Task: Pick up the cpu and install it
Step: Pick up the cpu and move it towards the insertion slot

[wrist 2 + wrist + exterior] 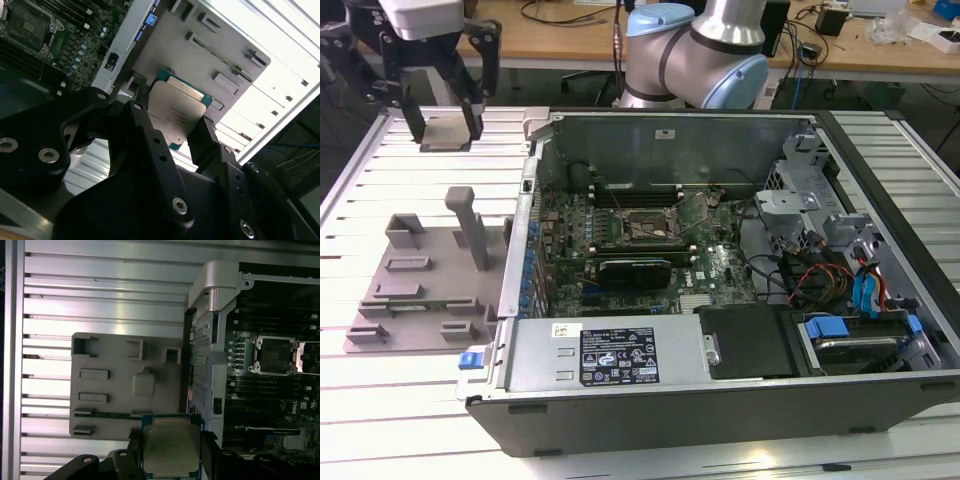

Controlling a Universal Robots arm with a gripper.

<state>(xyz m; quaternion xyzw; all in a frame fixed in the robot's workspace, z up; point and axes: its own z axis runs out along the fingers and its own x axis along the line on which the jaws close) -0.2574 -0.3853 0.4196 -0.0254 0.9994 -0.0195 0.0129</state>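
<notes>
In the exterior view, your black two-fingered gripper (pixel 445 138) is clamped on the small flat silvery-grey square cpu (pixel 445 130), held off the grey plastic tray (pixel 415 290), to the exterior view's left of the open black computer case (pixel 720 420). In the second wrist view, the fingers (pixel 207 135) pinch the cpu's opposite edges, with the tray behind it. In the first wrist view, the black square socket frame (pixel 272 355) lies well apart from the cpu, inside the case.

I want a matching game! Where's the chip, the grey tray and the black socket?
Things:
1. cpu
2. grey tray
3. socket

Places:
A. on the slatted table, beside the case
B. inside the case, on the motherboard
C. held in the gripper, above the tray's edge

Pairs: 1-C, 2-A, 3-B
</notes>
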